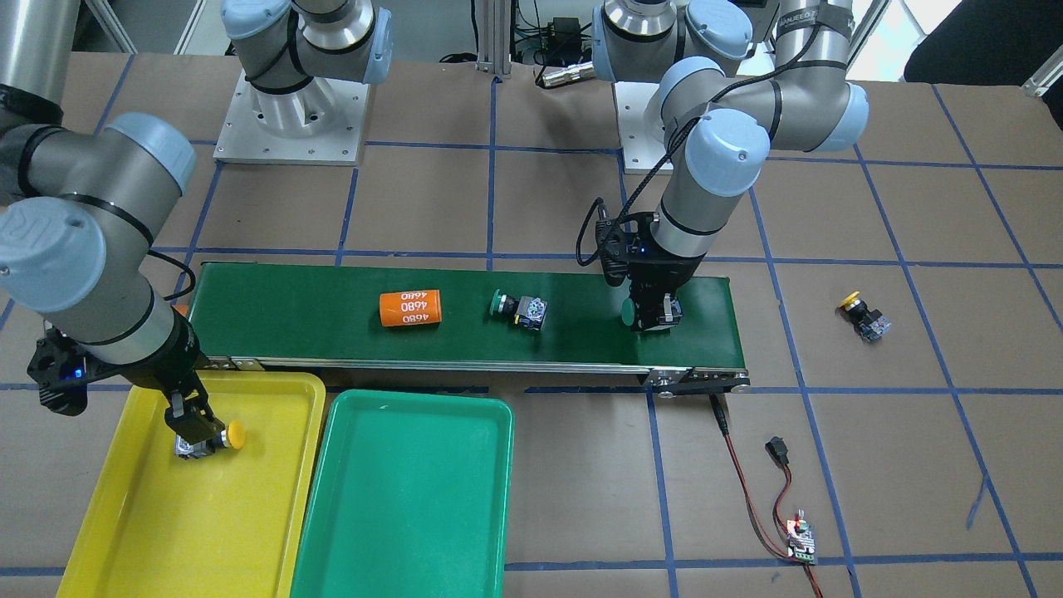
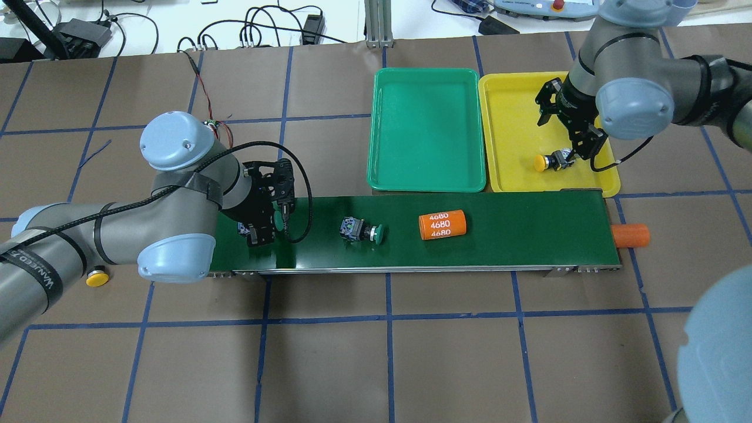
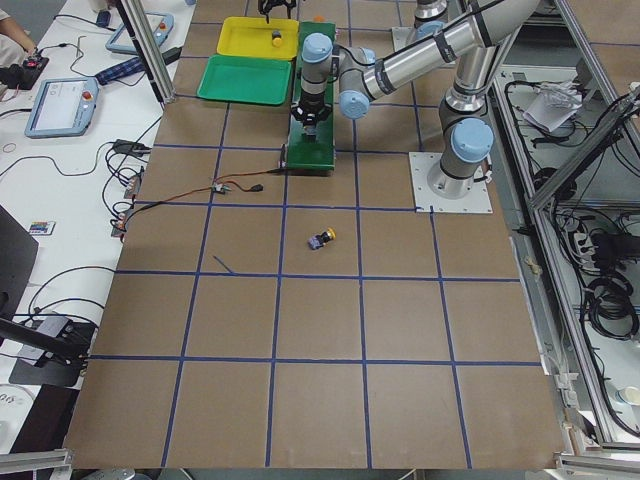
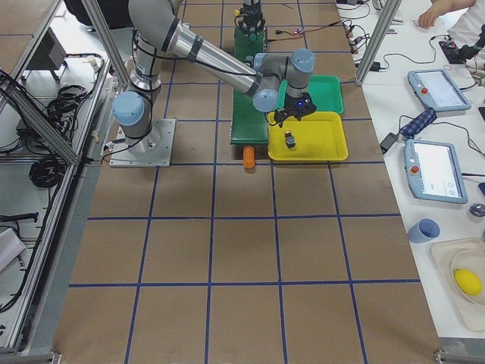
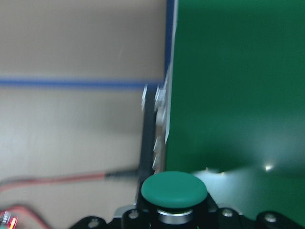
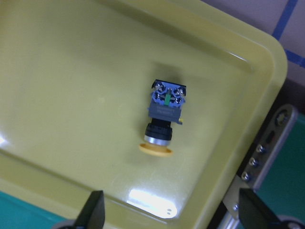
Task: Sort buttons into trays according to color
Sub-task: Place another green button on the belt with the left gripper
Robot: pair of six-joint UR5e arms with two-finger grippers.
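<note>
On the long belt (image 1: 291, 320) our left gripper (image 1: 652, 318) pinches a green button (image 5: 174, 189). Over the yellow tray (image 1: 124, 531) our right gripper (image 6: 174, 213) hangs wide open above a yellow button (image 6: 163, 119) lying inside. Buttons look light and hard; we grab the blocky body.

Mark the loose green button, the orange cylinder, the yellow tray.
loose green button (image 1: 499, 303): front-facing view, green cap.
orange cylinder (image 1: 410, 308): front-facing view, printed side.
yellow tray (image 1: 166, 515): front-facing view, bare part of the floor.
</note>
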